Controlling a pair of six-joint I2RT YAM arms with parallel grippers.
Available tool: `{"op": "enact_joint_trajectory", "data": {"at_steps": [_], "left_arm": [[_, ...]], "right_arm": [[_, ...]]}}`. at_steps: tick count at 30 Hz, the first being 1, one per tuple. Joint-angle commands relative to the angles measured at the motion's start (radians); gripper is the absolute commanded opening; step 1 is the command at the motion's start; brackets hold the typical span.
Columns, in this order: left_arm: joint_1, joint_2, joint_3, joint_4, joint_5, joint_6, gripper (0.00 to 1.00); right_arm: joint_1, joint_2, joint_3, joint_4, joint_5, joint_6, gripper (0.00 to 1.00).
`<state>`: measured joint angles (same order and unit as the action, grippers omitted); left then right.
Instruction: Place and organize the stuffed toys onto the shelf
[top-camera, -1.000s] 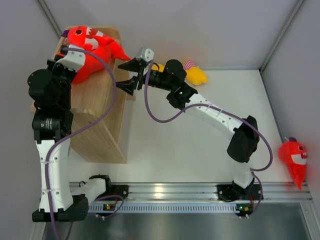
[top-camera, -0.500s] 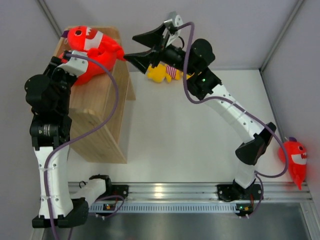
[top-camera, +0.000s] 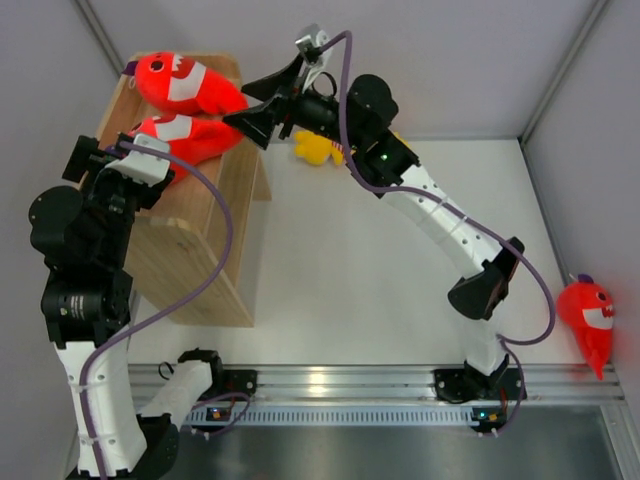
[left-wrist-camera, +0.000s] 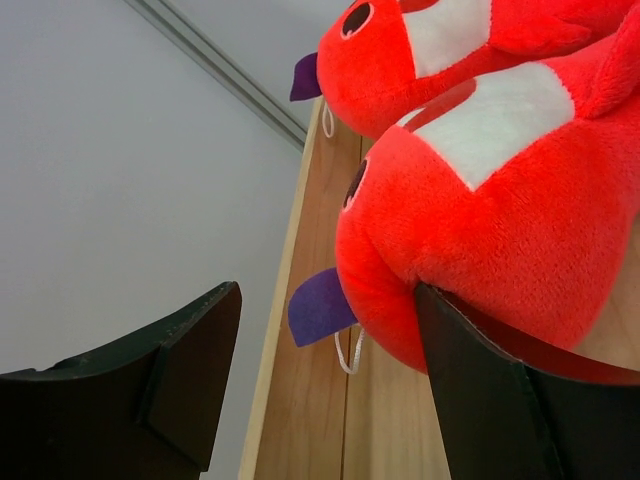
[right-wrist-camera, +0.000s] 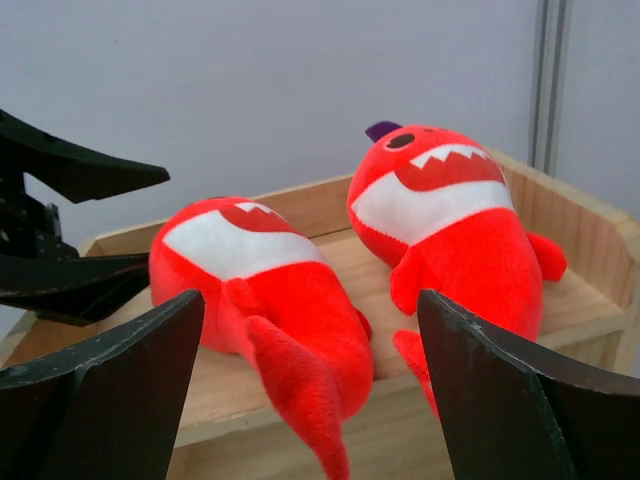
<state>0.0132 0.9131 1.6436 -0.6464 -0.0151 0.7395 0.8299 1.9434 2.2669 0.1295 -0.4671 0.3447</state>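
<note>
Two red stuffed toys lie side by side in the tray top of the wooden shelf (top-camera: 190, 250): a far shark (top-camera: 180, 82) and a near shark (top-camera: 190, 135). My left gripper (top-camera: 112, 150) is open at the near shark's head. In the left wrist view the near shark (left-wrist-camera: 500, 200) rests against my right finger (left-wrist-camera: 480, 400), with the far shark (left-wrist-camera: 400, 50) behind it. My right gripper (top-camera: 258, 105) is open and empty by the sharks' tails. A yellow toy (top-camera: 318, 148) lies on the table under the right arm. A third red shark (top-camera: 590, 320) lies at the far right.
The shelf's raised rim (right-wrist-camera: 590, 290) runs round the back and sides of the tray in the right wrist view, where the near shark's tail (right-wrist-camera: 300, 400) hangs over the open front edge. White enclosure walls stand close behind the shelf. Both arm bases sit on a rail (top-camera: 330, 385) at the near edge.
My left gripper has opened, let go of the near shark and drawn back toward the near side. My right gripper rose from beside the shelf, opened wider and now faces the sharks' tails.
</note>
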Motion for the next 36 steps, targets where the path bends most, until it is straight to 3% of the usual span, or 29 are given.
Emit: {"op": "enact_joint_trajectory", "data": {"at_steps": [1,9,20,26,30,36], "left_arm": [[-0.005,0.006,-0.013,-0.173,0.037,-0.046,0.77],[-0.004,-0.008,-0.021,-0.173,0.027,-0.068,0.78],[-0.004,-0.010,-0.028,-0.171,0.000,-0.074,0.77],[-0.005,-0.011,-0.019,-0.173,-0.008,-0.097,0.77],[-0.004,-0.020,0.001,-0.177,-0.017,-0.132,0.78],[-0.004,-0.045,0.009,-0.239,-0.008,-0.127,0.85]], "right_arm": [[0.009,0.020,0.080,-0.091,0.036,0.016,0.88],[0.014,0.013,0.011,-0.151,-0.041,0.059,0.86],[0.049,-0.083,-0.129,-0.139,0.016,-0.003,0.83],[0.063,-0.067,-0.118,-0.056,0.038,0.034,0.81],[0.086,0.000,-0.028,-0.033,0.062,0.068,0.78],[0.094,0.080,0.048,-0.002,0.100,0.117,0.78]]}}
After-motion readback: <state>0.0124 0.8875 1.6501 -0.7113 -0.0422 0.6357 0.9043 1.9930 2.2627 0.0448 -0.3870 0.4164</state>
